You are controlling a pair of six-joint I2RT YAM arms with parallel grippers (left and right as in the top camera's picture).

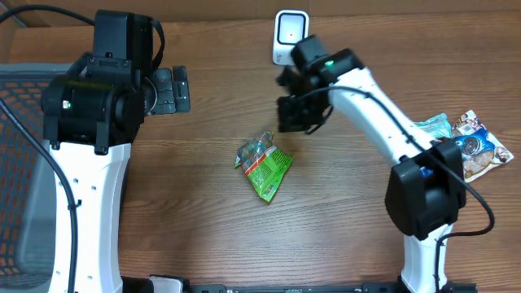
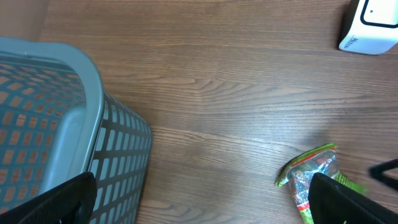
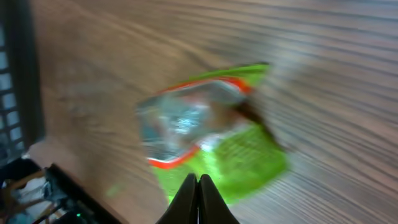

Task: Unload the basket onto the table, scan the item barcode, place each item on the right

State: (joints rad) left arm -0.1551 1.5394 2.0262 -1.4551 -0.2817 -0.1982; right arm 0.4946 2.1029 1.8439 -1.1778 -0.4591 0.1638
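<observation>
Packet lies loose on table, centre, well apart from scanner; right arm hangs between them.
Left wrist: left fingers spread wide, empty; basket alongside.
Right wrist: right fingers pinched together on nothing, above packet. Barcode not visible.
Advice: open first, grip a crimped edge, leave printed face clear for scanner.
</observation>
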